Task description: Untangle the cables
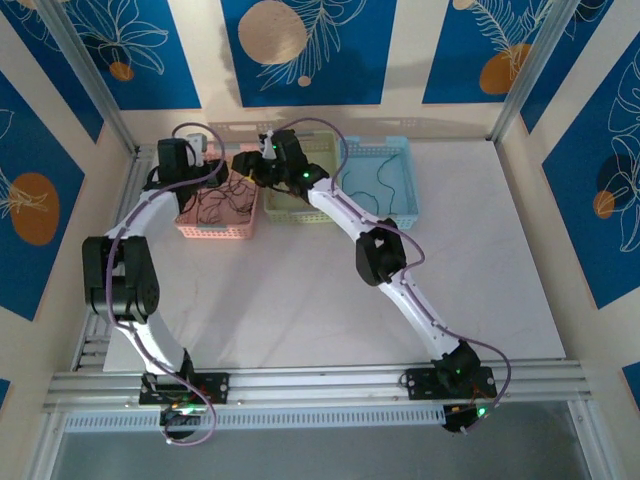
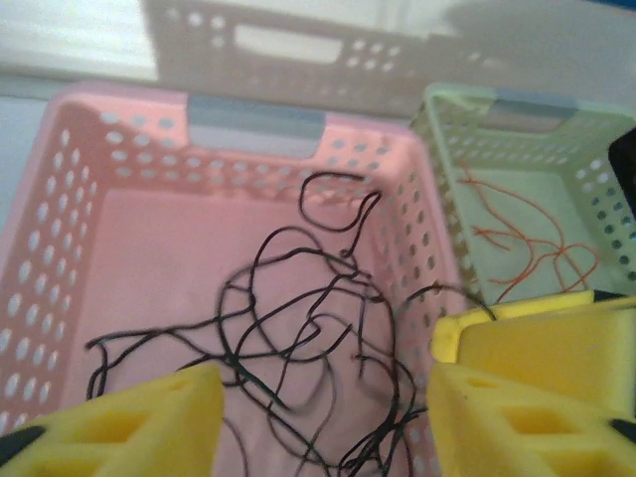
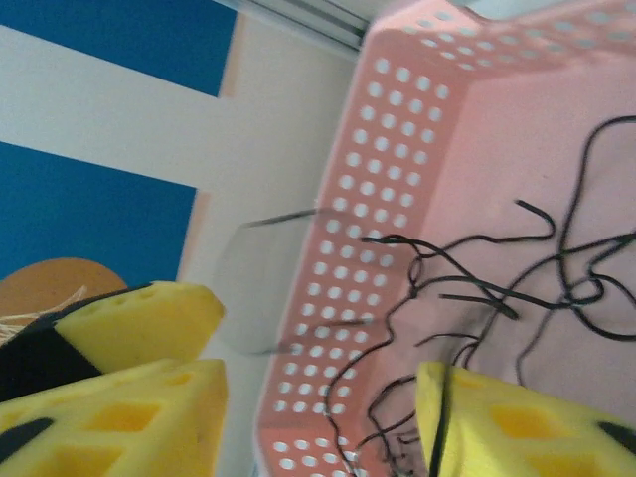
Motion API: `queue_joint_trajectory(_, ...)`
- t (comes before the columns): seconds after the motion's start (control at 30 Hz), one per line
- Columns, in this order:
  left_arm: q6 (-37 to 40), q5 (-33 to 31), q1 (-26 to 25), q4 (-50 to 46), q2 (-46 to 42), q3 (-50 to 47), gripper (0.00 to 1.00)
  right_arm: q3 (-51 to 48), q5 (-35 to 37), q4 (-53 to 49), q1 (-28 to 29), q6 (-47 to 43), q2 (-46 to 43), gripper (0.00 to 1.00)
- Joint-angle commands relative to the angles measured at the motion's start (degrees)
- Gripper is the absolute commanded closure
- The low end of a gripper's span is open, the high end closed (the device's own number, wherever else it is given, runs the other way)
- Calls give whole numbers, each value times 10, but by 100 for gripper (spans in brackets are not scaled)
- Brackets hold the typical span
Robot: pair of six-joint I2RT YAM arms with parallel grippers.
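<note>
Left claw (image 2: 323, 388) hangs over the pink basket (image 2: 60, 199), jaws apart, gripping nothing, and the black cables (image 2: 298, 318) sprawl in a loose tangle on the basket floor right beneath it. Right claw (image 3: 320, 383) is open and empty too, straddling that basket's wall. Orange-red cables (image 2: 527, 238) lie in the green basket (image 2: 447, 149) just beside, both on the desk (image 1: 300, 300)

bright, even light; soft shadows; left hand (image 2: 325, 393) blurred up close.
</note>
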Motion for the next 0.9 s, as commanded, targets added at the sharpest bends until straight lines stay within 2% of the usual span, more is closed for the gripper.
queue_joint_trajectory(0.0, 16, -18, -4, -22, -36, 7, 32, 14, -24, -13, 7, -31, -32, 39)
queue_joint_trajectory(0.17, 1, -66, -4, -56, -120, -35, 24, -40, -9, -99, 4, -121, -118, 35)
queue_joint_trajectory(0.4, -80, -77, -11, -35, -316, -204, 24, -242, 65, -179, 1, -200, -317, 34)
queue_joint_trajectory(0.53, -109, -89, -18, -41, -424, -305, 17, -422, 74, -169, 2, -227, -452, 34)
queue_joint_trajectory(0.67, -113, -108, -20, -56, -511, -377, 15, -617, 95, -129, 2, -247, -595, 35)
queue_joint_trajectory(0.7, -113, -115, -21, -54, -528, -393, 12, -665, 107, -118, 2, -254, -629, 35)
queue_joint_trajectory(0.73, -117, -134, -24, -54, -548, -410, 2, -713, 124, -108, 2, -265, -668, 36)
queue_joint_trajectory(0.87, -123, -181, -31, 22, -622, -508, 0, -895, 204, -56, -9, -329, -822, 36)
